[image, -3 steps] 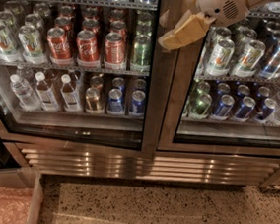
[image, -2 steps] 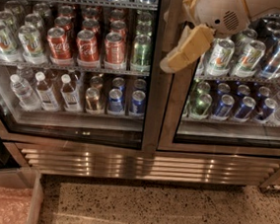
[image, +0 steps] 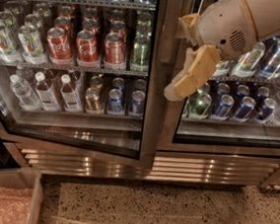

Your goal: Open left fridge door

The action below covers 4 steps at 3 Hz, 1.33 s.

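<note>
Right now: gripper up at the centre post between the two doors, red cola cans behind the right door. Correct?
Not quite. The camera view shows the red cola cans behind the left fridge door, not the right one. The rest stands: the gripper is up at the centre post between the two doors.

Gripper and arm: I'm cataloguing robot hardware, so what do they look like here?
The gripper, up at the centre frame of the fridge, has two tan, blocky, foam-like fingers. Behind them the arm is a rounded off-white shell with a round patch of small vent holes. No cables or markings show.
</note>
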{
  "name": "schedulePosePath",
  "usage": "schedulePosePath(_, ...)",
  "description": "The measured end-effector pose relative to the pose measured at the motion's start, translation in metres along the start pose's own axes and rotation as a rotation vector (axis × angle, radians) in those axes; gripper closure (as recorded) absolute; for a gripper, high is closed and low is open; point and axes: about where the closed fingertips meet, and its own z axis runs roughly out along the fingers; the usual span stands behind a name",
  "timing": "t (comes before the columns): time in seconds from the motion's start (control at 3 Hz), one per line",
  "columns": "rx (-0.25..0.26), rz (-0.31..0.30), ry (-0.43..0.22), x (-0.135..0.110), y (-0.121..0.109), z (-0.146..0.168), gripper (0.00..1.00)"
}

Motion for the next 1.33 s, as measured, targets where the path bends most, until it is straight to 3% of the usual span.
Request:
schedulePosePath(0.33,-0.001,0.001,0.0,-0.004,0.001,-0.003,0.03)
schedulePosePath(0.67,0.082,0.0,0.042,-0.005,0.017,-0.032,0.03)
schedulePosePath(1.0,0.218,-0.014,0.094,-0.013,0.035,-0.074,0.03)
schedulePosePath(1.33,0.349,-0.019,0.104,-0.02,0.053,-0.115,0.0)
